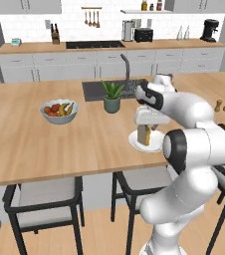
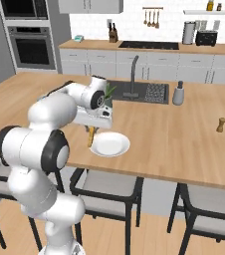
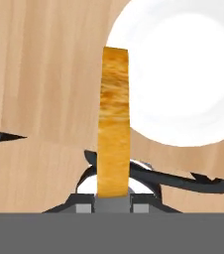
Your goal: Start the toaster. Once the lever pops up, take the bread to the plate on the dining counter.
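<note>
Claw [image 1: 145,135] is narrow, clamped on the bread [image 1: 144,134], which hangs edge-on below the hand. In the hand view the bread [image 3: 114,124] runs straight up between the two dark tips, its tan edge facing the camera. It sits above the near-left rim of the plate [image 2: 109,144]; I can't tell whether the lower edge touches the plate or the surface [image 1: 30,134]. Plate lies flat on the light-wood surface, near its front edge, above the stools [image 1: 45,199]. Fruit bowl [image 1: 59,111] sits well left, potted plant [image 1: 112,97] just behind the claw by the sink [image 2: 142,92]. Toaster [image 1: 144,35] stands on the back surface, well apart.
</note>
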Available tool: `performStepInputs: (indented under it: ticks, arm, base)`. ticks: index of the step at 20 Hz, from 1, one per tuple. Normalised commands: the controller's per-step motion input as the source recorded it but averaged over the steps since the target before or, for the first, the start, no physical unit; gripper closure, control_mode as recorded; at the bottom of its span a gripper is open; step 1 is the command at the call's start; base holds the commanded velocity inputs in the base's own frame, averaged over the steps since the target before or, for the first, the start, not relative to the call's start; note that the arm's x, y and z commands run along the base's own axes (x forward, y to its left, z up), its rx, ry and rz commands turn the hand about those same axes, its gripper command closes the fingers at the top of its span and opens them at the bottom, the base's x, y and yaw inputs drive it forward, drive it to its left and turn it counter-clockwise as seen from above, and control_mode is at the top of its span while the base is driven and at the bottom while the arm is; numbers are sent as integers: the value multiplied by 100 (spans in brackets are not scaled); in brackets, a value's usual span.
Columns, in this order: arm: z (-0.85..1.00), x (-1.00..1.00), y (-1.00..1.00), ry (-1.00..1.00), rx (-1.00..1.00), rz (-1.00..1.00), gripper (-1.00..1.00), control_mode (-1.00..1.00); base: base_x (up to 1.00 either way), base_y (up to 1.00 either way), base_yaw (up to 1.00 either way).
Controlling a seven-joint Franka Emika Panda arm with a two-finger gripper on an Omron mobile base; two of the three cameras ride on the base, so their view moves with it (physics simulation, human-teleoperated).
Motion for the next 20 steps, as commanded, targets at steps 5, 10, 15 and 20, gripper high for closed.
performStepInputs:
  ticks: [5,10,15,20]
  arm:
    - [-23,73,-6,0,8,-5,100,-100]
    - [-9,90,0,0,8,-4,100,-100]
    - [-37,64,-6,4,3,-4,100,-100]
    - [-15,-16,-11,0,4,-2,100,-100]
  base:
    - [0,0,0]
    - [0,0,0]
    - [0,0,0]
    - [0,0,0]
